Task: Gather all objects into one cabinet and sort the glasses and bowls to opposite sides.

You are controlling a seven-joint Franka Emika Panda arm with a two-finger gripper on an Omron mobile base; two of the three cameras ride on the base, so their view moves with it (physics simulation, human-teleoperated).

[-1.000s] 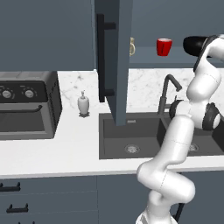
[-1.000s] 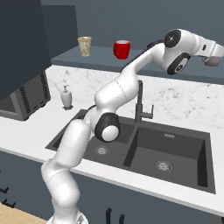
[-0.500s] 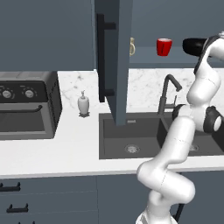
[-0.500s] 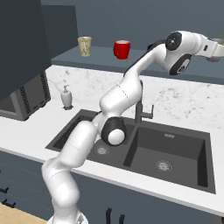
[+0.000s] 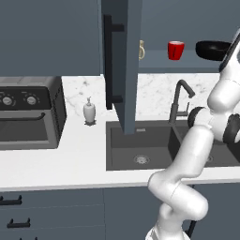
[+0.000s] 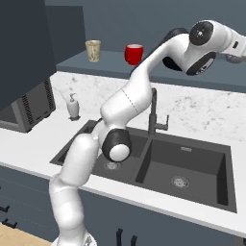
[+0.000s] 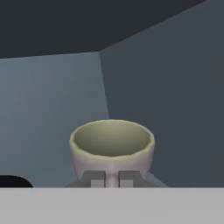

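Inside the cabinet [image 5: 123, 61], the gripper [image 7: 111, 178] is pinching the handle of a beige-grey cup [image 7: 112, 145], near the back corner.

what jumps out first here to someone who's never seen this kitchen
The big white arm rises over the dark sink and reaches up into the open wall cabinet. On the cabinet's shelf a bright red cup stands between a beige mug and a wide black bowl. In the hand view, the gripper pinches the handle of a pale cup in a cabinet corner.
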